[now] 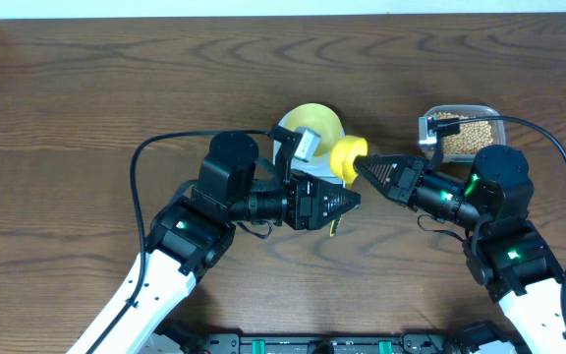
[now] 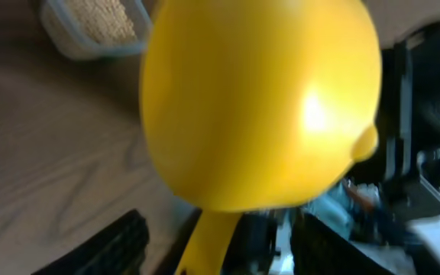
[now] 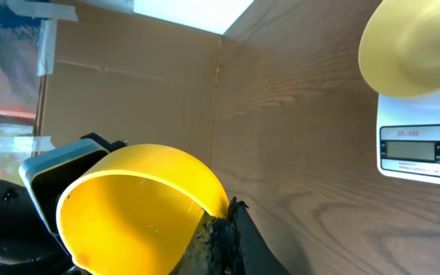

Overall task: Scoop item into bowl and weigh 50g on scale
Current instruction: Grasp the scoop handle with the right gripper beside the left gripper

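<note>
Overhead: the right gripper was pinched on the rim of the scoop. The left gripper lay just beside it, both arms reaching inward near the bowl. The beans sat in the container.

Left wrist: jaws spread, the scoop's handle between them, apparently untouched.

Right wrist: scoop empty; bowl on the scale.

Assessment: light, stiff, smooth plastic would likely pivot in a rim pinch, so the handle is the surer hold. The beans, hard and round, would roll.
</note>
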Tool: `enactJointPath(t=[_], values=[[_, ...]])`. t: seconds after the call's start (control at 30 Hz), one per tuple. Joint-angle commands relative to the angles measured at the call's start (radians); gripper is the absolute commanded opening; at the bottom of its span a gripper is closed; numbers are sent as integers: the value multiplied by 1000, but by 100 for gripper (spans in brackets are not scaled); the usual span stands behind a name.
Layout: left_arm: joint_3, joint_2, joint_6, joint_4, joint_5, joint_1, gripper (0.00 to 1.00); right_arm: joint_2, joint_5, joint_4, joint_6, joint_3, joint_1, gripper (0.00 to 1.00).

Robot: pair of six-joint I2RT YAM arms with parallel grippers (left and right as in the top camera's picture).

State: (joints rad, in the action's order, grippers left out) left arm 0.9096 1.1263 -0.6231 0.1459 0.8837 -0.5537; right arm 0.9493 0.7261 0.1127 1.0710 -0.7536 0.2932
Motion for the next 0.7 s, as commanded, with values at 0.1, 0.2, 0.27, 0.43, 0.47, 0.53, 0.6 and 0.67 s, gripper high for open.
enactJointPath(t=[0.1,0.2,0.27,0.43,0.47,0.53,0.6,0.67], values=[[24,3,8,-5,-125,-1,76,2,-83,40,-52,-16,10,1],[24,3,8,5,-200,-1,77,2,-118,84,-86,-16,10,1],[24,3,8,29,-266,-1,77,2,-130,102,-100,-16,10,2],[24,3,13,77,-367,-1,77,2,-204,153,-146,-16,10,1],[24,3,21,81,-373,-2,77,2,-225,169,-153,-16,10,2],[24,3,47,87,-380,-2,77,2,-249,190,-174,-16,10,2],[29,1,47,110,-412,-2,72,2,-266,205,-190,-17,14,2],[44,2,65,154,-462,-7,68,2,-299,218,-198,-17,29,2]])
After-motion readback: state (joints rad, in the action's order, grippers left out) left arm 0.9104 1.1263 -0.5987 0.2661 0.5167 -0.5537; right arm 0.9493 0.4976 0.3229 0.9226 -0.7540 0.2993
